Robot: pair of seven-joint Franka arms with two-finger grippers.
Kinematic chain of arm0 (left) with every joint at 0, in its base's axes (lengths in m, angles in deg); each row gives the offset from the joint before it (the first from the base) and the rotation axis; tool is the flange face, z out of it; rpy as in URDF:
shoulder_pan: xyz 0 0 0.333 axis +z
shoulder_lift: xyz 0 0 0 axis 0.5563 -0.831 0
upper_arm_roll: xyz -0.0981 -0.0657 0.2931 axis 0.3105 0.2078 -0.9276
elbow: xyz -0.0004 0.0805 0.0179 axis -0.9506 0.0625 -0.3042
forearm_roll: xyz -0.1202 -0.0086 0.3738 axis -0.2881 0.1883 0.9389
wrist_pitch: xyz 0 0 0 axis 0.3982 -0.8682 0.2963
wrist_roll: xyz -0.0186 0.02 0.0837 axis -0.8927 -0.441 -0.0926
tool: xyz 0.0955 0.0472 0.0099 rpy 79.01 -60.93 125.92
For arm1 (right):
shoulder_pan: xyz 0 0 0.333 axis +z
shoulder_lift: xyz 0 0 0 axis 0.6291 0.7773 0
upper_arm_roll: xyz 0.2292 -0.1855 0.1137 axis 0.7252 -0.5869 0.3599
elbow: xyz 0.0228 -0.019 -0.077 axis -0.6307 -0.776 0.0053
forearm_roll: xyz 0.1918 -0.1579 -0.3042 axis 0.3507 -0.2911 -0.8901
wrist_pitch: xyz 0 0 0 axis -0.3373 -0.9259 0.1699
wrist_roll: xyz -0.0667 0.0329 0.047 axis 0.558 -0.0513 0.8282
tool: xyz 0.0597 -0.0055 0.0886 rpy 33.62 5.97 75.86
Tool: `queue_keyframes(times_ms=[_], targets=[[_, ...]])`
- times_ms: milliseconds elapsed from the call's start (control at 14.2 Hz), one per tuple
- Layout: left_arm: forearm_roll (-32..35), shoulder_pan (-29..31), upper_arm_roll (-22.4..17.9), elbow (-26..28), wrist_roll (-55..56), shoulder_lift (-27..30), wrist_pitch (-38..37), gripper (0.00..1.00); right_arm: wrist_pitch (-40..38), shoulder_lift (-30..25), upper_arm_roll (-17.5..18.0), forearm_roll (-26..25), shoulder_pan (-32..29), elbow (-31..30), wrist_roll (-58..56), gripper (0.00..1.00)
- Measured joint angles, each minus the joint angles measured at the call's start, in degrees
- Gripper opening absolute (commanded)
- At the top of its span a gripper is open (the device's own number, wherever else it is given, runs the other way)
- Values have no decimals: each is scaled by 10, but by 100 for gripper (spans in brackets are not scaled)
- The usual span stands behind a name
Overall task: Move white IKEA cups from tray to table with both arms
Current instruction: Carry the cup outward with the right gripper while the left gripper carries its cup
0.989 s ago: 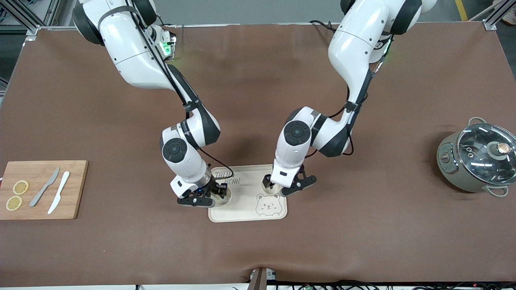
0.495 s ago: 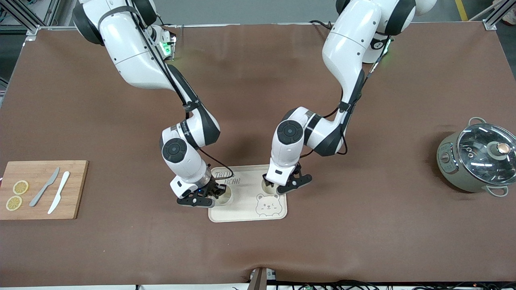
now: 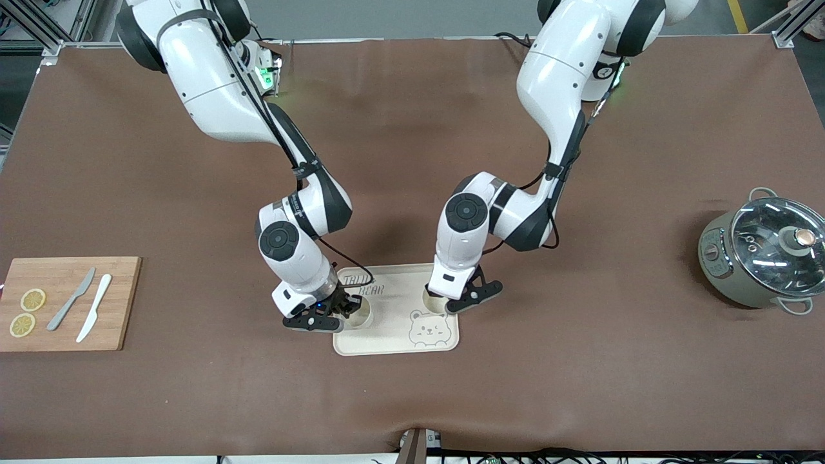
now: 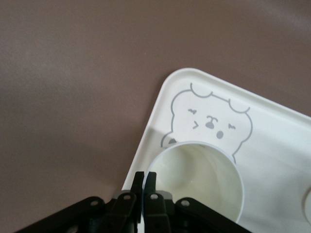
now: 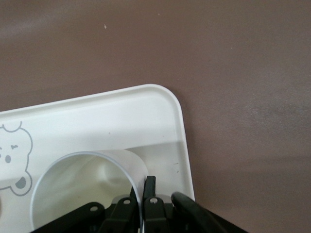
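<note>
Two white IKEA cups stand upright at the cream bear tray [image 3: 393, 325]. My left gripper [image 3: 446, 301] is shut on the rim of one cup [image 3: 433, 303] at the tray's edge toward the left arm's end, above the printed bear. In the left wrist view its fingers [image 4: 138, 182] pinch that cup's wall [image 4: 199, 177]. My right gripper [image 3: 345, 309] is shut on the rim of the other cup [image 3: 361, 314] at the tray's edge toward the right arm's end. In the right wrist view its fingers [image 5: 150, 187] pinch that cup [image 5: 82, 189]. The cups still rest on the tray.
A wooden cutting board [image 3: 119, 303] with two lemon slices, a grey knife and a white knife lies toward the right arm's end. A grey-green pot with a glass lid [image 3: 764, 254] stands toward the left arm's end. Brown table surface surrounds the tray.
My left arm has shifted slightly, nudging its cup a little over the tray. My right arm and its cup have stayed nearly still.
</note>
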State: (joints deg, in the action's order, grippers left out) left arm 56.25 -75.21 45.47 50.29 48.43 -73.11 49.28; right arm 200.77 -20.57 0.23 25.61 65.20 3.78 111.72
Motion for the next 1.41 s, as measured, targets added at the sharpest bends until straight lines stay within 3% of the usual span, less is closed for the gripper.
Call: queue_keyframes(times_ms=[353,848,1413], targets=[[0,0,-10,-9,2,5,-4,0,-152,-23,-3,0,0,72,0,0],[0,29,-24,-10,-28,45,-61,0,-303,-114,-11,0,-59,84,-83,0],[0,87,-25,-7,-82,63,-92,0,-374,-145,-11,1,-150,84,-251,0]])
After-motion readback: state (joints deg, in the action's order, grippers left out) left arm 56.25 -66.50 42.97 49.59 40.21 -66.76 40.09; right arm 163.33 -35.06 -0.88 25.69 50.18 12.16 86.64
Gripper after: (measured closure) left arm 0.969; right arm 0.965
